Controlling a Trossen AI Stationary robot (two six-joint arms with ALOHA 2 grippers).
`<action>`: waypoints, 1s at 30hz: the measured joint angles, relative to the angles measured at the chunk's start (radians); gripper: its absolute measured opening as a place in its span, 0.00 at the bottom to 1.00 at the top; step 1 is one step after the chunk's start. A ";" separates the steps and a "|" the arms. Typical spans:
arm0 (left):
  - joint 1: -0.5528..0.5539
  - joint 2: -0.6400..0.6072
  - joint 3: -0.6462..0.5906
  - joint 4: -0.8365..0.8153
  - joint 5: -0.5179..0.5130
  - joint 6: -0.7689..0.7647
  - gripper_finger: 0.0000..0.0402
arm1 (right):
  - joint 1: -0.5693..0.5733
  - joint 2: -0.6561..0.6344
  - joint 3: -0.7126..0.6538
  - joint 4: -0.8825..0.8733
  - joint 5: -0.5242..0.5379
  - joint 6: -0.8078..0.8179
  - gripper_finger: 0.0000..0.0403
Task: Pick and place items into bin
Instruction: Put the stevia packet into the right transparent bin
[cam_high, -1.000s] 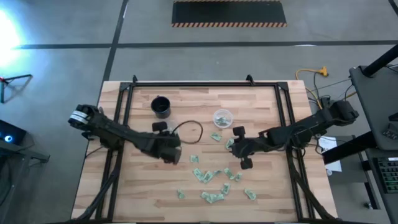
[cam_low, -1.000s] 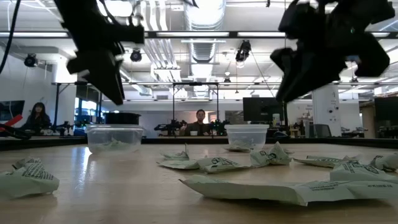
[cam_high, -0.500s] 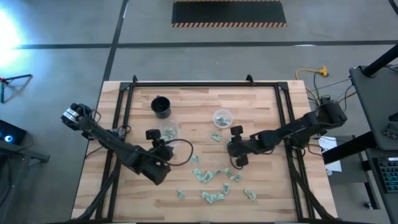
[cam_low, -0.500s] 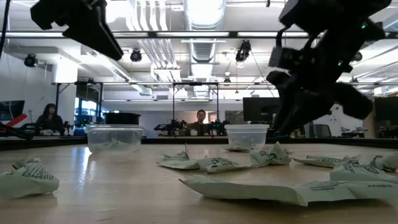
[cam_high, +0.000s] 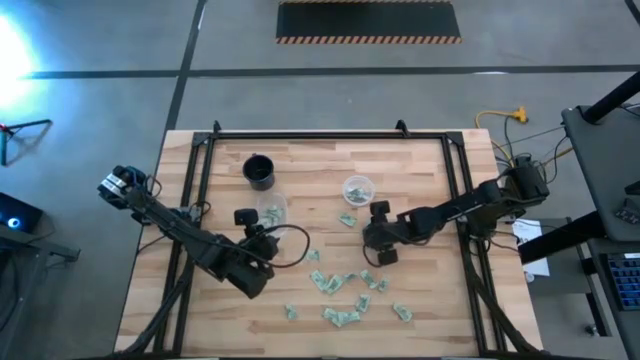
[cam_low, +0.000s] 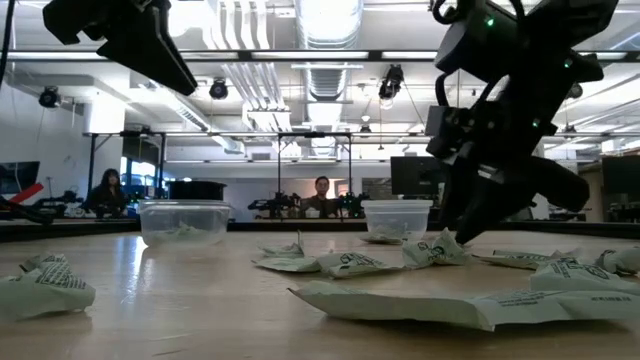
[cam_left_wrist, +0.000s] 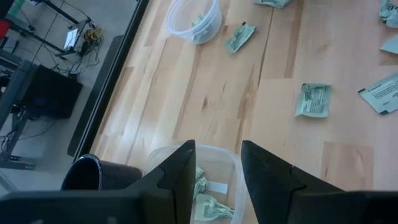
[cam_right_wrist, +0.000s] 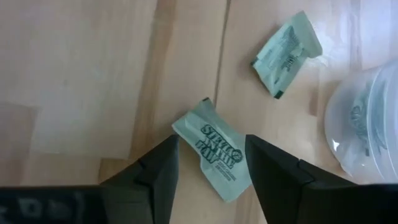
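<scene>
- Sweetener packet (cam_right_wrist: 219, 154), printed "STEVIA", is lying flat between the right gripper's (cam_right_wrist: 208, 165) spread fingers.
- Left gripper (cam_left_wrist: 216, 171), fingers apart, is hovering over one of two clear tubs (cam_left_wrist: 211, 186).

The table (cam_high: 420, 300) is showing pale wood planks with visible grain, smooth and lightly satin. The packets (cam_right_wrist: 217, 148) lying on that table are looking like crinkled printed paper, matt. Two tubs (cam_left_wrist: 194, 18) on it are looking like clear, thin, glossy plastic. The cup (cam_high: 259, 171) near the table's far edge is appearing black and matt.
</scene>
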 joint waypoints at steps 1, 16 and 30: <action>0.000 0.000 0.000 0.000 0.000 0.000 0.28 | -0.006 0.000 0.000 0.000 -0.001 0.008 0.44; 0.000 0.001 -0.001 0.000 0.000 0.000 0.28 | -0.072 0.045 0.003 0.006 -0.128 0.053 0.38; 0.000 0.001 -0.001 0.000 0.000 0.000 0.28 | -0.077 0.042 0.002 0.002 -0.175 0.014 0.04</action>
